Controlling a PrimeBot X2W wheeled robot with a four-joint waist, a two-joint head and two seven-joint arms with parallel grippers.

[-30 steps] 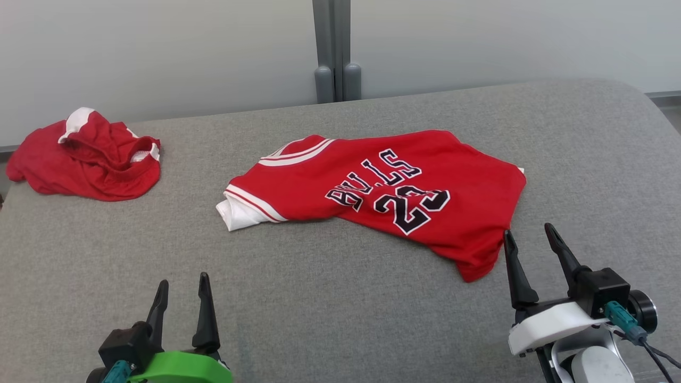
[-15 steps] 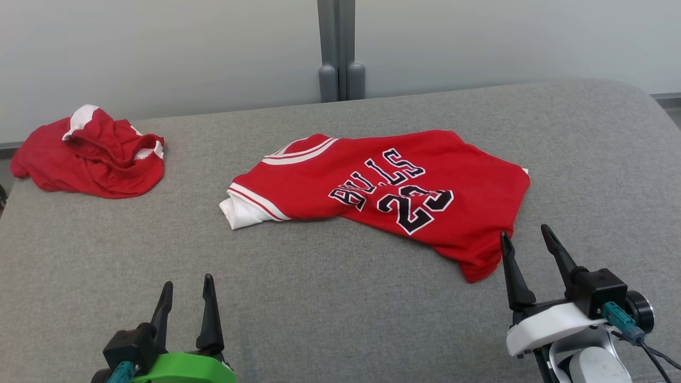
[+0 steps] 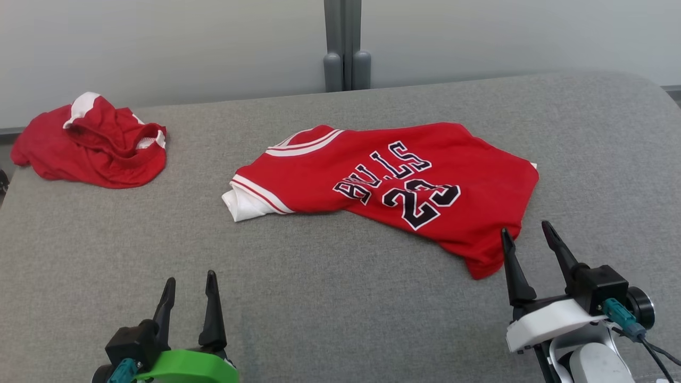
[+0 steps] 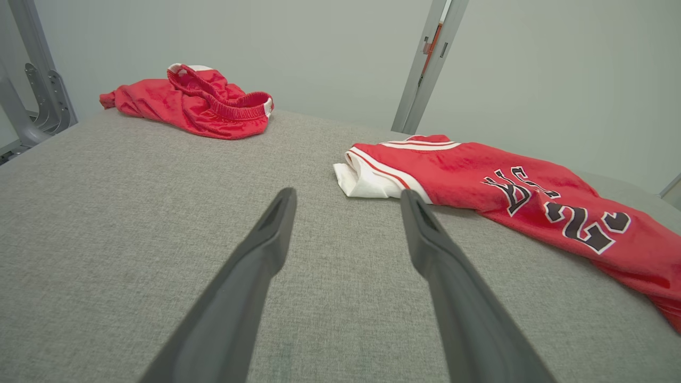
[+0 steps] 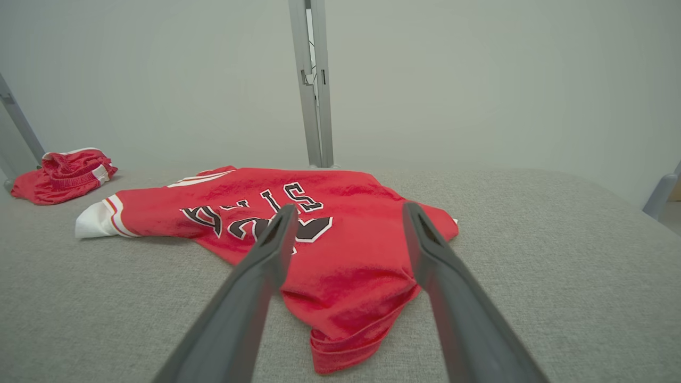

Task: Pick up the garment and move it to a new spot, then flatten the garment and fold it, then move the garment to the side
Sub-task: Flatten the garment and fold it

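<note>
My right gripper, wide open and empty, hovers at five o'clock just beside the near corner of the jersey, placed, I judge, to pinch it. My left gripper, equally wide, sits at seven o'clock. The jersey lies at the middle of the table; red shorts lie at ten o'clock.

Grey padded table before pale wall.

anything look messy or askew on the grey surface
Yes. The red basketball jersey with black lettering lies diagonally, its white end bunched and its near hem corner rumpled beside the open right hand. A red pair of shorts sits crumpled at the far left.
</note>
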